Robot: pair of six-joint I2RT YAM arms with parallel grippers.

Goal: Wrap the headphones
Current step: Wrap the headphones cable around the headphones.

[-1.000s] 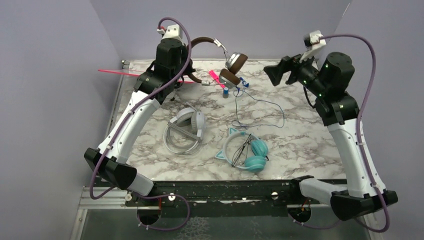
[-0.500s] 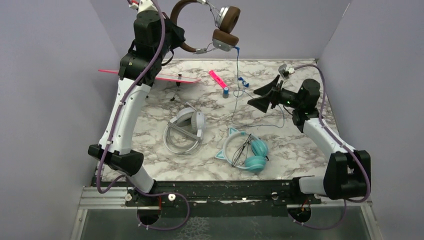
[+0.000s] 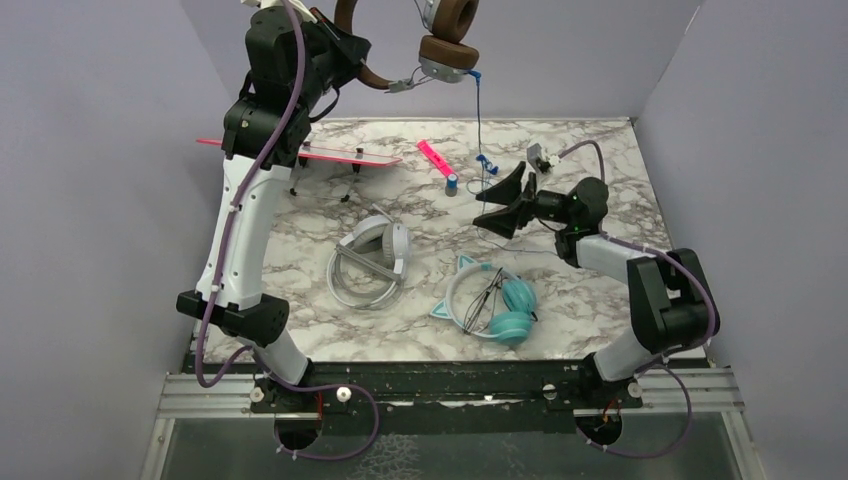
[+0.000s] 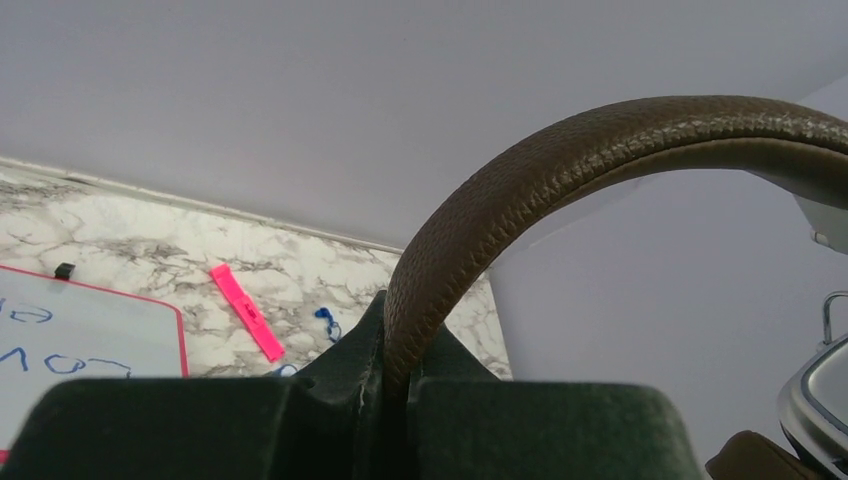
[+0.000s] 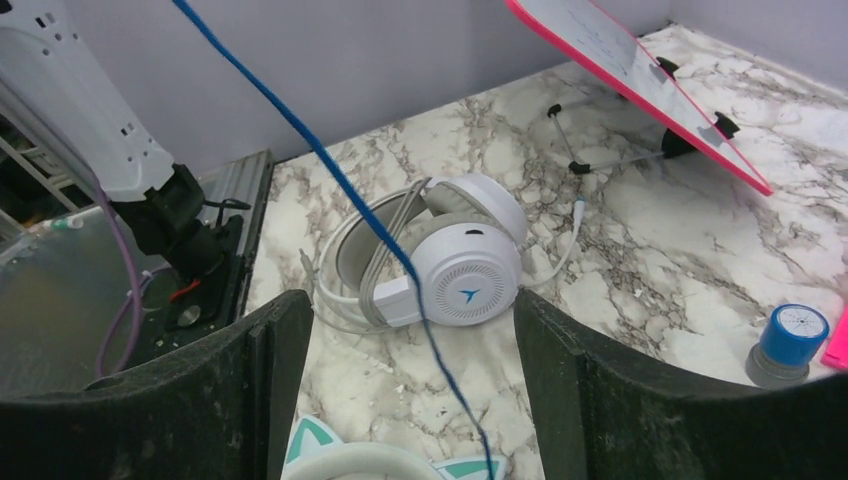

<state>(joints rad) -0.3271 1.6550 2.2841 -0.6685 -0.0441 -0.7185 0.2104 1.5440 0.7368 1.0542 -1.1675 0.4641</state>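
My left gripper point(image 3: 345, 52) is shut on the band of the brown headphones point(image 3: 446, 45) and holds them high above the table's far side; the band point(image 4: 560, 175) runs up from between its fingers in the left wrist view. Their blue cord point(image 3: 478, 120) hangs down to the table. My right gripper point(image 3: 500, 200) is open well above the table, and the cord point(image 5: 400, 255) passes between its fingers without touching them. The white-grey headphones point(image 3: 372, 262) with a blue logo point(image 5: 468, 270) lie left of centre. The teal cat-ear headphones point(image 3: 492, 305) lie near the front.
A pink-framed whiteboard point(image 3: 300, 152) stands on a stand at the back left. A pink strip point(image 3: 435, 158) and a small blue-capped stamp point(image 3: 452, 184) lie behind the white set. Purple walls close the back and sides.
My left gripper has lifted the brown headphones higher, pulling the cord straight. My right gripper has swung down and left, still well above the table, until its open jaws straddle the hanging cord.
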